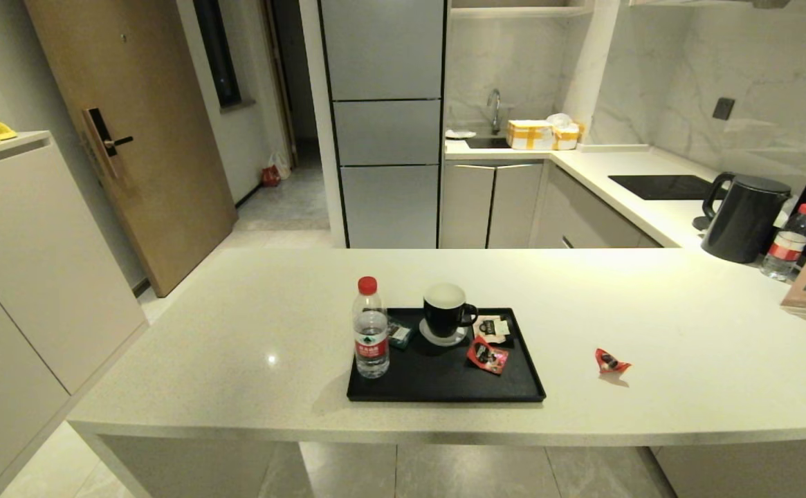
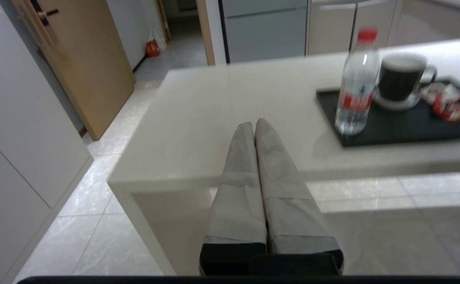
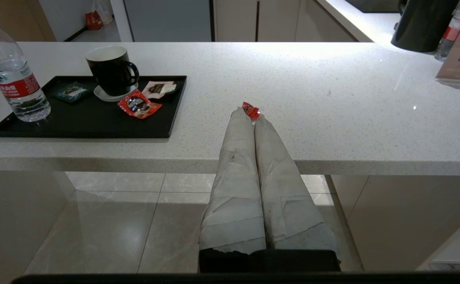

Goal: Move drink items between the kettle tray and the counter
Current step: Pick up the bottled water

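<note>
Water bottle [image 1: 371, 327] stands upright on the kettle tray's [image 1: 444, 389] left edge; one red sachet [image 1: 487, 355] lies beside the mug [image 1: 446, 311], another sachet [image 1: 611, 362] out on the counter [image 1: 236, 346]. Left gripper [image 2: 255, 125] and right gripper [image 3: 248, 114] hang before the counter edge, fingers pressed together, empty.

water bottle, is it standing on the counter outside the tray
No, the water bottle stands upright inside the black tray, at its left front corner.

Dim, warm room on my feeds. Overhead glare spot on the desk [image 1: 271, 360] left of the kettle tray [image 1: 444, 387]. Water bottle [image 2: 356, 79] smeared by motion blur in left wrist view. Head view bows at edges.
</note>
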Tool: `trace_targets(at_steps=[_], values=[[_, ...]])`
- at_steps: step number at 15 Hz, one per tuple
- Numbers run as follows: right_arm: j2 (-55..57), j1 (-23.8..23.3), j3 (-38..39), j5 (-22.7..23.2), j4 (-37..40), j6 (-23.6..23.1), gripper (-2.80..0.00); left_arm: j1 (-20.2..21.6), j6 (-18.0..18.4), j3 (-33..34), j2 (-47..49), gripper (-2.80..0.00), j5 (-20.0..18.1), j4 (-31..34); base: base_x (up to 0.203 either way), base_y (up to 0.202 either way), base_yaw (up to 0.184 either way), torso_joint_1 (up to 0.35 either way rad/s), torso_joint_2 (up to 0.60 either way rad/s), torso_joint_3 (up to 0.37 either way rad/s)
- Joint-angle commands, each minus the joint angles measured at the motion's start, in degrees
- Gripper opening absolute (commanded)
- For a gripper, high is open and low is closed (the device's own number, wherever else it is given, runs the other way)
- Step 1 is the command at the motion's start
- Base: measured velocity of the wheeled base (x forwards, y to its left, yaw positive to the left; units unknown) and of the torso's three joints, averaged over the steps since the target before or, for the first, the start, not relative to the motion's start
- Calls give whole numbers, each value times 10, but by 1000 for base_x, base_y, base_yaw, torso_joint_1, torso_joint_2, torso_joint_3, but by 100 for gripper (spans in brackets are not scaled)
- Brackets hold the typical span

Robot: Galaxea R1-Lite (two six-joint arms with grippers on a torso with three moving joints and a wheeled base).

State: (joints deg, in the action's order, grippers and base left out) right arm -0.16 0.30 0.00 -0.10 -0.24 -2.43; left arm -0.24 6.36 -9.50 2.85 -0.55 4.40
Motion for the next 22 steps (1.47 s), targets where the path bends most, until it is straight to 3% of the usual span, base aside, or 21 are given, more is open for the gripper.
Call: trace_targets(at_steps=[1,4,8,11,14,17,18,20,22], values=[[2,0,0,0,0,0,-280,0,-8,-113,101,-280,0,26,0,0,0,0,0,0],[2,0,0,0,0,1,-280,-10,-45,-267,320,-280,-47,146,0,0,0,0,0,0],[2,0,0,0,0,1,-280,-25,-57,-339,572,-280,-265,207,0,0,0,0,0,0],[2,0,0,0,1,1,-280,-44,-14,-311,735,-280,-368,117,0,0,0,0,0,0],[2,0,0,0,0,1,-280,-82,12,-281,892,-280,-398,-36,0,0,0,0,0,0],[2,0,0,0,0,1,-280,-118,20,-266,1018,-280,-395,-225,0,0,0,0,0,0],[2,0,0,0,0,1,-280,-127,21,-267,1064,0,-376,-275,0,0,0,0,0,0],[2,0,0,0,0,1,-280,-151,8,-286,1149,0,-305,-408,0,0,0,0,0,0],[2,0,0,0,0,1,-280,-182,-62,-324,1189,0,-243,-505,0,0,0,0,0,0]])
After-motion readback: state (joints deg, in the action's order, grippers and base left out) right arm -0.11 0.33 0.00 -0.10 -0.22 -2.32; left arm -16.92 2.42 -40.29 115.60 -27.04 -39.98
